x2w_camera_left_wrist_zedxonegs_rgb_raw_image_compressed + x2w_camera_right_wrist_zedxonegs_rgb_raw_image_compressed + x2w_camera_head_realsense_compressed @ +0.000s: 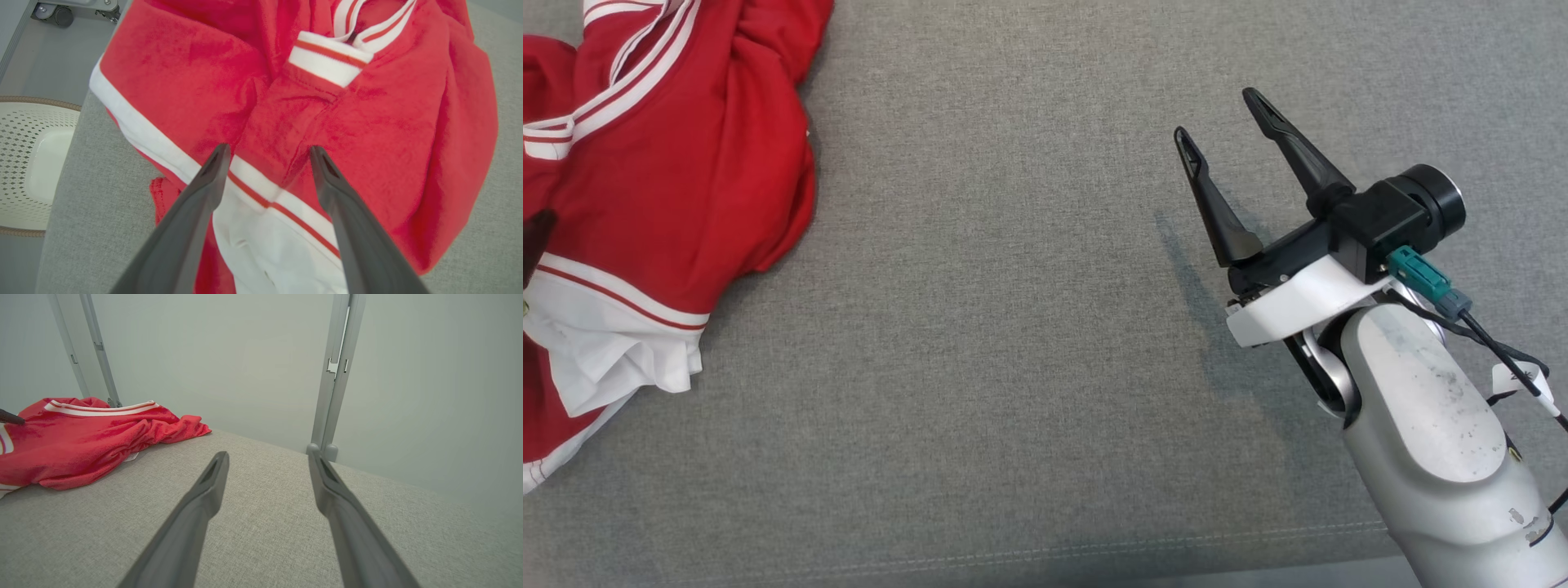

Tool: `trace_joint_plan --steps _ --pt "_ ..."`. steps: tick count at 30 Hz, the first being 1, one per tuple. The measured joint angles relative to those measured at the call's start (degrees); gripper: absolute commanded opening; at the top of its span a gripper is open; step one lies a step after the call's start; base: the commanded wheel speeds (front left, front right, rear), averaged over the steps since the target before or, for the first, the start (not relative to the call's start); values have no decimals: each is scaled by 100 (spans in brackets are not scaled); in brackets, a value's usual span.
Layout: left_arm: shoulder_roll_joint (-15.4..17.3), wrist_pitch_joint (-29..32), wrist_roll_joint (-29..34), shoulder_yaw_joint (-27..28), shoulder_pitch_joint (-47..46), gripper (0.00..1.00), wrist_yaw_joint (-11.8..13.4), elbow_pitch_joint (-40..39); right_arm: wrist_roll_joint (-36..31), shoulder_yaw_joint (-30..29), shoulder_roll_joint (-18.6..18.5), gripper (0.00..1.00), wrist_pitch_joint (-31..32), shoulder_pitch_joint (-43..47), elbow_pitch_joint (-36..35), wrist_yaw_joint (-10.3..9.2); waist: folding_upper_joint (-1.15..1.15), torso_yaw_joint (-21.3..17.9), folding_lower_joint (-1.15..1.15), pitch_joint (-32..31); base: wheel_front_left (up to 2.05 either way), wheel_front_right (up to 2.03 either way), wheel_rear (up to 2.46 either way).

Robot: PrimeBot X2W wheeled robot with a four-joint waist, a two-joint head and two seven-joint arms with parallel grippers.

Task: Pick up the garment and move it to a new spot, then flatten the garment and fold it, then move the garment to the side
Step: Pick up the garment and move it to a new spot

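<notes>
Garment [670, 163] in red with white striped trim lies crumpled at the left edge of a grey upholstered surface [1013, 343], as seen from the head camera. The left gripper [269, 148] hangs directly over the heap, its two dark fingers spread wide with a white-and-red band between the tips. Nothing is clamped, and whether the tips touch the cloth cannot be told. The right gripper [1217, 114] hovers well apart from the garment over bare upholstery, jaws wide and empty. A white perforated container [24, 163] shows beyond the surface's edge.
</notes>
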Motion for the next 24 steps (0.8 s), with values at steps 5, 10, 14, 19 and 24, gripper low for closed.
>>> trace_joint_plan --steps 5,10,14,19,24 --pt "88 -76 85 -65 -7 100 -44 56 5 -10 16 100 0 -26 3 0 0 -71 0 51 0 0 0" --pt "81 -162 129 -123 -9 100 -48 107 16 -10 55 100 0 -61 3 5 0 -162 0 90 0 0 0" --pt "78 -210 234 -232 -30 99 -71 132 42 -75 54 100 0 -61 5 5 0 -210 0 110 0 0 0" --pt "101 -254 279 -301 -34 0 -87 220 49 -109 68 100 0 -60 10 5 0 -246 0 111 0 0 0" --pt "63 -260 236 -356 -121 0 -100 156 49 -141 73 100 0 -59 21 7 0 -260 0 100 0 0 0"
